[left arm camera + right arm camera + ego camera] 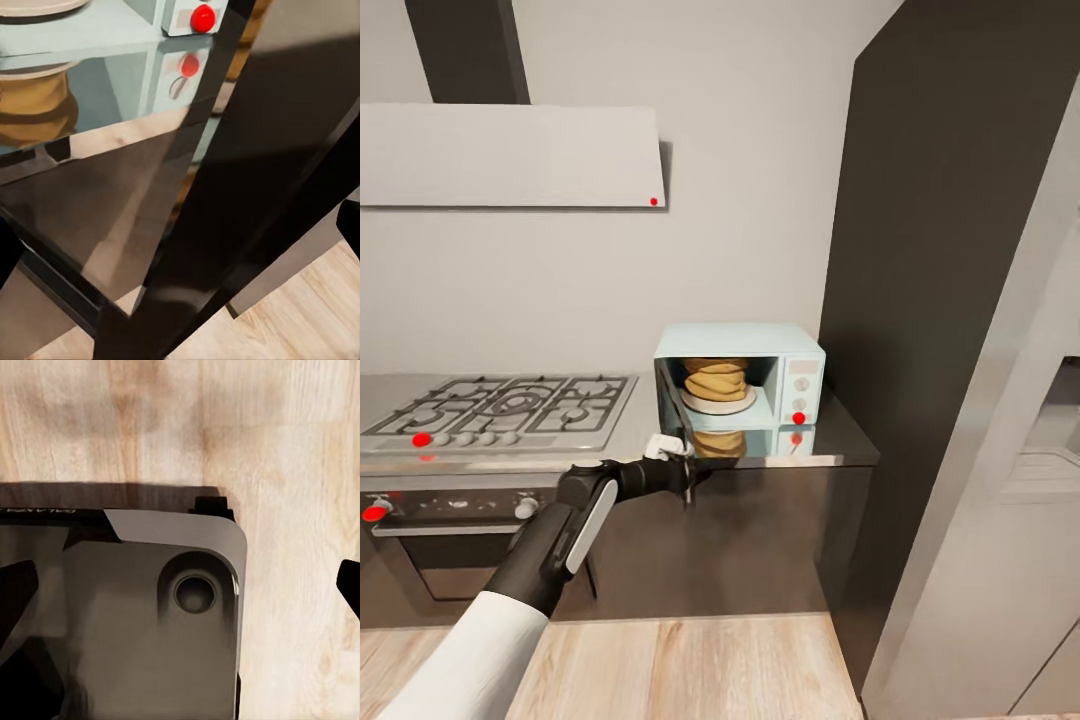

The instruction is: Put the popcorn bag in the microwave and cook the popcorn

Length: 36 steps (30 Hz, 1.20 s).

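Popcorn bag (716, 381): a squat tan-brown paper sack, crumpled in soft rings, sitting inside the microwave on the round beige plate (718, 404).
Which way the bag points: it stands upright, its long side going up and down. Its mouth is hidden by the top of the microwave, so the popcorn cannot be seen.
Microwave (800, 350): a pale mint-blue box at the right end of the countertop, next to a tall dark cabinet (950, 250). It has white knobs and a red dot (798, 417) on its side panel.
Door (672, 400): dark glass, swung open toward the robot, seen nearly edge-on in the head view.
Countertop (840, 445): shiny grey metal. It mirrors the bag and the red dot.
Stove (500, 408): steel, with black grates, to the left of the microwave.
Left gripper (682, 470): reaches out to the lower edge of the open door. The left wrist view shows dark glass close up. The pictures do not show if its jaws are wide or narrow.
Right gripper (349, 585): one dark fingertip shows over the wooden floor (300, 450), beside a grey part of the robot (150, 622). Its jaws cannot be judged.
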Motion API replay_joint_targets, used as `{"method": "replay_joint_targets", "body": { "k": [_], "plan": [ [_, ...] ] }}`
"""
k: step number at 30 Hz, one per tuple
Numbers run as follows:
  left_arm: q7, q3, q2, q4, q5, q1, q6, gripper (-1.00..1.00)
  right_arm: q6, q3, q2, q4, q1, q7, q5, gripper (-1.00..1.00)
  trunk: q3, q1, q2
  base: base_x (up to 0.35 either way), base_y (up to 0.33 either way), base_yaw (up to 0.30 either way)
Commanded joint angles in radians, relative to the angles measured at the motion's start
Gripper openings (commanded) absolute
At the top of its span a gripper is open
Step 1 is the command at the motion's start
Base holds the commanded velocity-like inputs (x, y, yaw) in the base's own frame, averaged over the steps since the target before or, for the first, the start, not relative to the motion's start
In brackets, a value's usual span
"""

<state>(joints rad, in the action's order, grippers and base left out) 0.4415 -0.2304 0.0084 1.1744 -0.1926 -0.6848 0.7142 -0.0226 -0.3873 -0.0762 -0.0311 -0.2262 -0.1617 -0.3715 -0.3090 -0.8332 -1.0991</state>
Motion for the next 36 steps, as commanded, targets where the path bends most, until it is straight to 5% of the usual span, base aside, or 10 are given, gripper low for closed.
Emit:
{"method": "replay_joint_targets", "body": {
  "k": [1,7,18,25,36],
  "plan": [
    [-0.004,-0.001,0.001,0.001,-0.006,-0.001,0.007,1.00,-0.002,-0.008,-0.001,-0.001,-0.001,-0.002,-0.008,1.00,-0.001,0.000,-0.001,0.000,0.000,-0.002],
    [-0.004,0.000,-0.001,-0.006,0.039,-0.001,0.007,1.00,-0.002,-0.008,-0.002,-0.001,-0.001,-0.002,-0.007,1.00,-0.001,0.000,-0.001,0.143,0.000,0.000],
    [-0.005,-0.006,-0.016,-0.003,0.044,-0.001,0.007,1.00,-0.002,-0.009,-0.002,-0.001,-0.001,-0.002,-0.007,1.00,-0.001,0.000,-0.001,0.233,0.000,0.000],
    [-0.004,-0.007,-0.067,-0.005,0.047,-0.001,0.007,1.00,-0.005,-0.010,-0.009,-0.002,-0.001,-0.003,-0.006,1.00,-0.001,0.000,-0.001,0.004,0.000,-0.002],
    [-0.006,-0.009,-0.068,-0.007,0.063,-0.001,0.007,1.00,-0.007,-0.016,-0.010,-0.003,-0.001,-0.004,-0.004,1.00,0.004,0.000,-0.001,0.000,0.000,-0.193]
  ]
}}
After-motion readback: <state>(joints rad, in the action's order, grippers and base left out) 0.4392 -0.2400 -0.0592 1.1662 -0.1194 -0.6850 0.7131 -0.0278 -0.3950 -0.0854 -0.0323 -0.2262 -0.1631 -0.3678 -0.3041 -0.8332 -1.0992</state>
